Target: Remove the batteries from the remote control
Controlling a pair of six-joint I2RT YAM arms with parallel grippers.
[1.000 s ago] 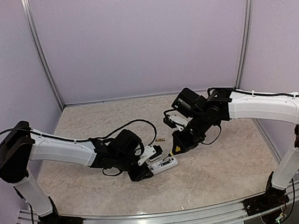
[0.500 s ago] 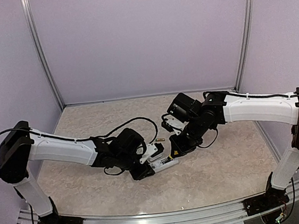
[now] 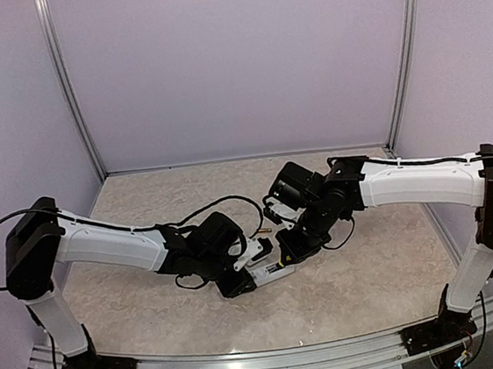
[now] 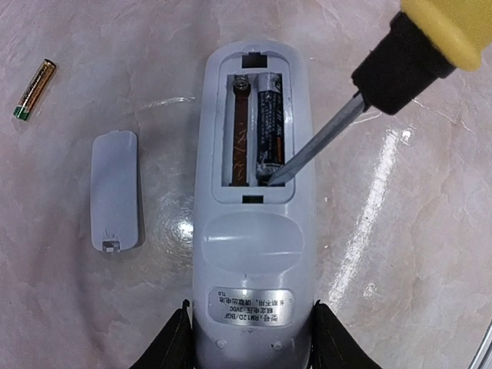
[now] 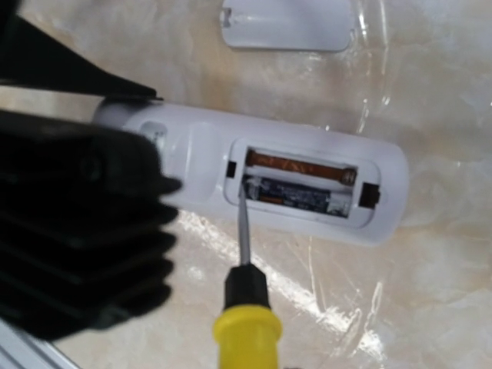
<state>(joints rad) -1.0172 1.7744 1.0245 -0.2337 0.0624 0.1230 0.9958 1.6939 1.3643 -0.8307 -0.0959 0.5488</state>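
Inside remote control [image 4: 254, 254] bay, dark battery [image 4: 269, 115] lies lengthwise w/ screwdriver [image 4: 396, 61] tip at its near end, i.e. toward left end effector [image 4: 252, 342] clamping the remote; right end effector [image 3: 290, 247] grips screwdriver.

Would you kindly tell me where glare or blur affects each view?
Left wrist: sharp, with a glare streak on the glossy table right of the remote control. Right wrist: a black shape at left is out of focus, and the screwdriver handle is soft. Top external: evenly lit, but the remote control is too small for detail.
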